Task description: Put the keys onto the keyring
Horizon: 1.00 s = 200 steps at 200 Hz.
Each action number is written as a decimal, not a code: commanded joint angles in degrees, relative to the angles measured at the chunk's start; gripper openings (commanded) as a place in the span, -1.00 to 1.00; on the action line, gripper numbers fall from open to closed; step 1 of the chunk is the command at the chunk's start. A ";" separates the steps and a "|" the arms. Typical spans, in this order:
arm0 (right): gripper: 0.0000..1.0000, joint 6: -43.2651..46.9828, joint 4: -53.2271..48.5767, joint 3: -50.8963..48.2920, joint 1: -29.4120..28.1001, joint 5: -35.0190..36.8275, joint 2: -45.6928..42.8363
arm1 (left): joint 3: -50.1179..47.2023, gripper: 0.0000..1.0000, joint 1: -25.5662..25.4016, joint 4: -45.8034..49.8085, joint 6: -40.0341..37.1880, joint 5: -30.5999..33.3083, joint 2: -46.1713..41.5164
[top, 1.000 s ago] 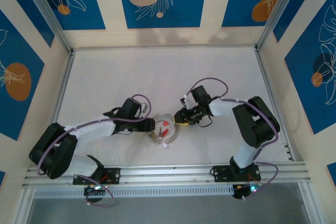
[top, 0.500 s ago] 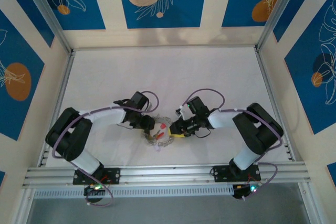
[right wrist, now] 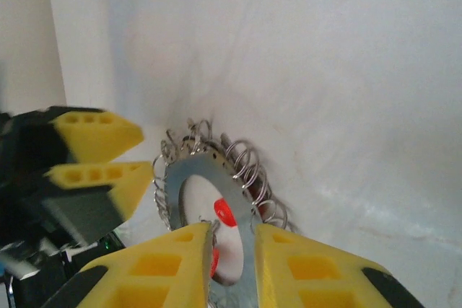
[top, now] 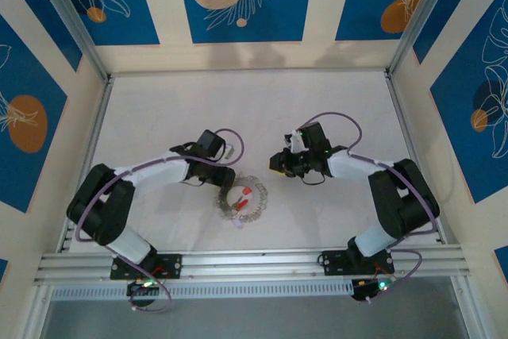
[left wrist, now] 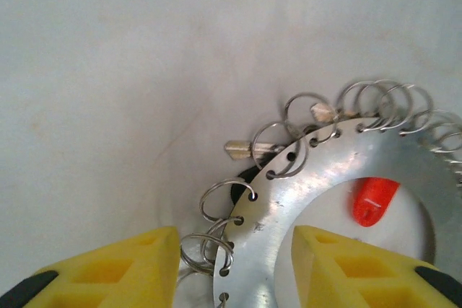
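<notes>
- The keyring lies flat on the white table, in the middle, between the two arms
- The left gripper is the near one, right at the ring's left edge
- In the left wrist view its two yellow fingers stand apart. The rim of the keyring runs into the gap between them, with one finger outside the ring and one over its open middle. I cannot tell if they touch it, but they are not squeezing it
- The right gripper is off to the right of the ring and a bit farther from the arm bases, with bare table in between
- From its own camera the keyring lies straight ahead of it. Its fingers are close together with only a thin gap. A bit of red shows in that gap, and I cannot tell if it is a key pinched there or one lying beyond
- A red key lies slanting in the open middle of the ring. A thin silver key pokes out sideways from the small loops on the rim
- My guess is that the left arm should hold the ring down. The right arm would then go left and toward the near edge to reach the red key
</notes>
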<state>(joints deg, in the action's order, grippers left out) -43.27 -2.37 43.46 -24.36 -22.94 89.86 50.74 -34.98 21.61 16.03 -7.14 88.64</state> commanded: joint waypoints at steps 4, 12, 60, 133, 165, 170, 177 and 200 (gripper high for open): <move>-0.60 -7.18 0.92 1.10 0.19 -3.32 5.04 | -1.15 -0.10 0.62 -1.94 -3.01 0.70 -5.10; -0.64 -7.88 1.23 1.43 0.28 -4.05 6.42 | -1.98 -0.10 0.62 -2.62 -3.39 0.45 -6.41; -0.81 -12.03 6.92 1.37 -0.11 -10.70 12.92 | -7.44 -0.12 0.53 -7.23 -3.90 -4.29 -10.39; -0.66 -13.54 6.66 3.61 -2.96 -10.17 16.82 | -10.76 -0.11 0.44 -9.49 -4.46 -4.70 -12.33; -0.65 -14.21 7.15 3.64 -3.75 -9.43 17.69 | -12.32 -0.11 0.35 -10.24 -3.72 -5.17 -12.39; -0.65 -14.21 7.12 3.66 -3.85 -9.57 17.79 | -12.70 -0.11 0.35 -10.73 -3.38 -5.27 -12.44; -0.65 -14.29 7.03 3.69 -3.94 -9.47 17.80 | -13.25 -0.11 0.35 -11.37 -3.12 -5.47 -12.51; -0.65 -14.77 7.09 3.60 -4.36 -9.26 17.70 | -14.57 -0.12 0.36 -12.98 -1.96 -5.61 -12.59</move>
<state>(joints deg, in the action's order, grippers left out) -56.62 5.80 46.65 -27.33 -31.94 105.73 37.85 -34.87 11.29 13.10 -11.25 77.19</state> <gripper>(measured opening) 0.174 0.444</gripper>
